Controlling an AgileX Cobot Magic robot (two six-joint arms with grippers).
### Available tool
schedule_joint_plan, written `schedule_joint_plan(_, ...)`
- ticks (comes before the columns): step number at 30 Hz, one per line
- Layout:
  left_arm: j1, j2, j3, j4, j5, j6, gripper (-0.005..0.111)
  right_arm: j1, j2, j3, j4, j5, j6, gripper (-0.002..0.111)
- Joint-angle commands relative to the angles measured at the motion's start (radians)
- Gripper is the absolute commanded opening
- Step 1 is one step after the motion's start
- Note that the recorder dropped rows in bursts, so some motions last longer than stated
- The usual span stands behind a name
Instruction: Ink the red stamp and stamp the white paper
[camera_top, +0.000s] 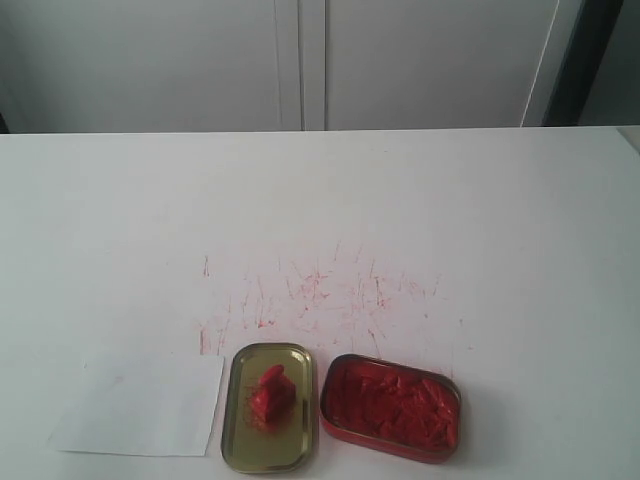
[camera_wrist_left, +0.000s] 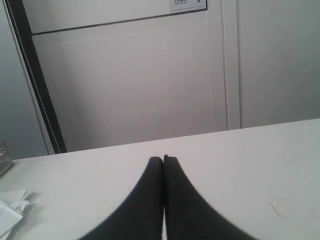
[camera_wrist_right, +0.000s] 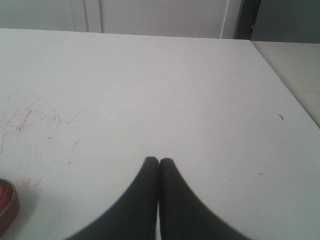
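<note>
You see the red stamp (camera_top: 272, 392), a small bright block, sitting near the middle of the gold tray (camera_top: 262, 452). Your white paper (camera_top: 140, 405), a thin rectangular sheet, lies flat just left of that tray.

Soft, even daylight, faint shadows; the white desk (camera_top: 420, 200) looks washed out, all three views slightly blurry.

Pale cabinet doors (camera_top: 300, 60) stand behind the white table (camera_top: 320, 200), a dark gap (camera_top: 585, 60) beside them.
</note>
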Motion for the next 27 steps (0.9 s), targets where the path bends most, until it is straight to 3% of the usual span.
schedule_joint_plan(1,0.003,0.062,-0.063,-0.001,0.085,0.007,0.000,0.002,-0.005,0.005,-0.004,-0.015,0.004,0.000)
schedule_joint_plan(11,0.003,0.205,-0.176,-0.001,0.152,0.012,0.000,0.002,-0.005,0.005,-0.004,-0.015,0.022,0.000)
schedule_joint_plan(27,0.003,0.543,-0.479,-0.001,0.645,0.067,0.000,0.002,-0.005,0.005,-0.004,-0.015,0.022,0.000)
